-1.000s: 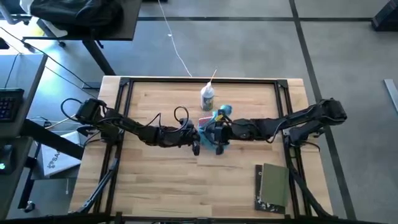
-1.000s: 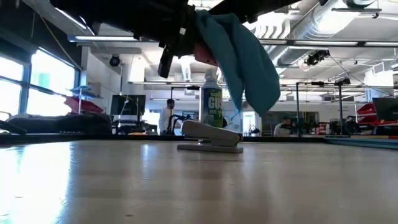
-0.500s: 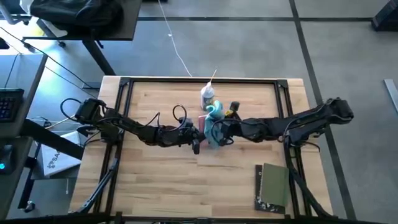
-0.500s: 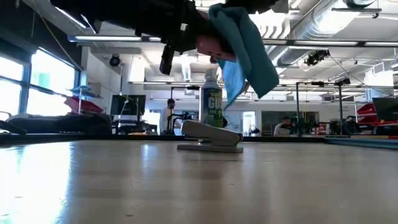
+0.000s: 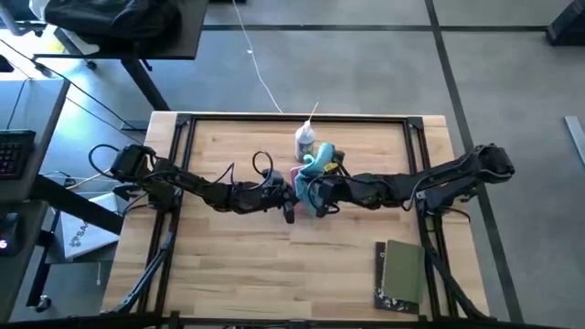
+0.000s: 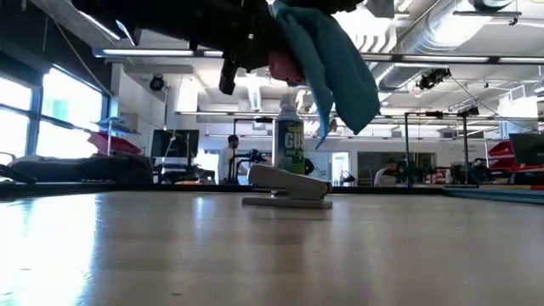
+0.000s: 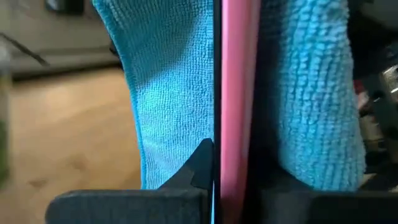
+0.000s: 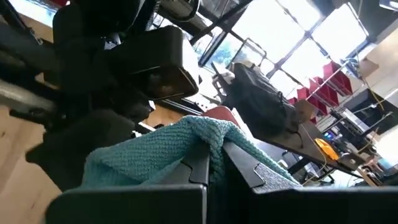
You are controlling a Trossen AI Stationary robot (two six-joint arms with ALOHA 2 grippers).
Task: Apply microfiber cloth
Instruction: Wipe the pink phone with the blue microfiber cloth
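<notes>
The turquoise microfiber cloth (image 5: 316,172) hangs bunched above the table's middle, against a flat pink thing (image 5: 297,175). My left gripper (image 5: 291,195) reaches in from the left and is shut on the pink thing (image 7: 236,93). My right gripper (image 5: 313,192) comes from the right and is shut on the cloth (image 8: 155,155). In the low view the cloth (image 6: 336,64) dangles beside the pink thing (image 6: 285,64), well above the table. My left gripper pinches the flat pink thing (image 7: 231,177) between its two fingers, seen edge-on. The fingers come level from the table's left. The thing is lifted clear, with cloth against both its faces. My right gripper pinches a bunched fold of the cloth (image 8: 210,138) between its two fingers, coming level from the table's right. The cloth hangs slack below the fingers, clear of the table, and drapes over the pink thing.
A white and green bottle (image 5: 304,142) stands just beyond the grippers. A pale grey oblong thing (image 6: 285,185) lies on the table under them. A dark olive-green book (image 5: 402,274) lies at the near right. The near left of the table top (image 5: 219,265) is bare wood.
My right gripper has carried the cloth toward the table's left, up against the pink thing in my left gripper. The cloth, which hung long beside the pink thing, still hangs down beside it, a little shorter.
</notes>
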